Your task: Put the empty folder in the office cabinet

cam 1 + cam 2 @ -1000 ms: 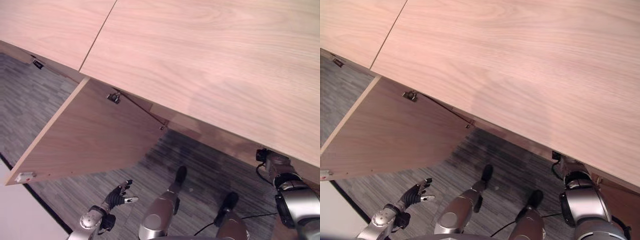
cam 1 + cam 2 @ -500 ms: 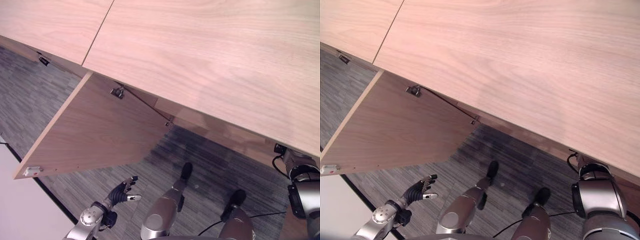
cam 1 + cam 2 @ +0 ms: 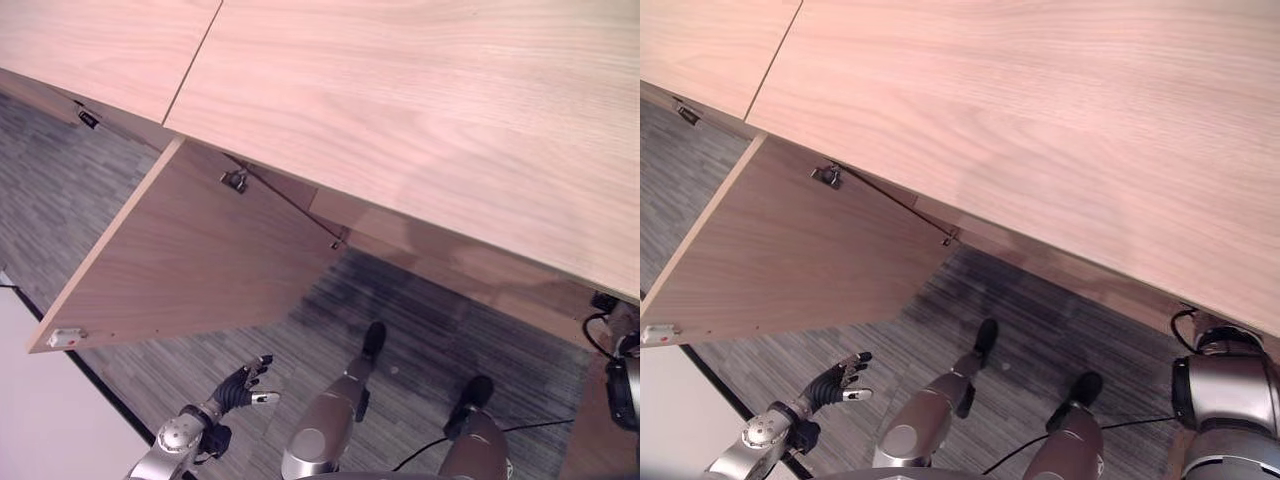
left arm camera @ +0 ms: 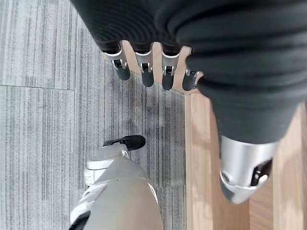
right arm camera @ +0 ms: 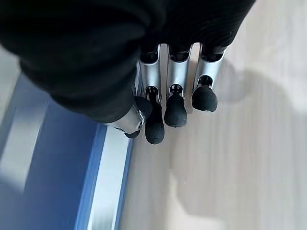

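the view has shifted a little over the last second, but the right arm has moved more than that. against the front edge of the office cabinet it has slid toward the robot's right, and it now sits at the far lower right of the head views, with its wrist passing under the cabinet's top. the cabinet door hangs wide open over the grey carpet, as it did before.

the right wrist view shows what this means. the right hand is over a pale wooden shelf, and the blue folder lies flat on that surface just beside the thumb. the fingers are curled and pressed close together in a row, with their dark tips pointing down at the wood, and they wrap nothing. whether the thumb touches the folder's pale edge strip cannot be told. the folder looks set down inside the cabinet and let go, so the placing seems almost done. what is left is probably to draw the arm out and perhaps to shut the door.

the left hand hangs low beside the body above the carpet, below the open door. its fingers are loosely spread and hold nothing, and it has hardly changed.
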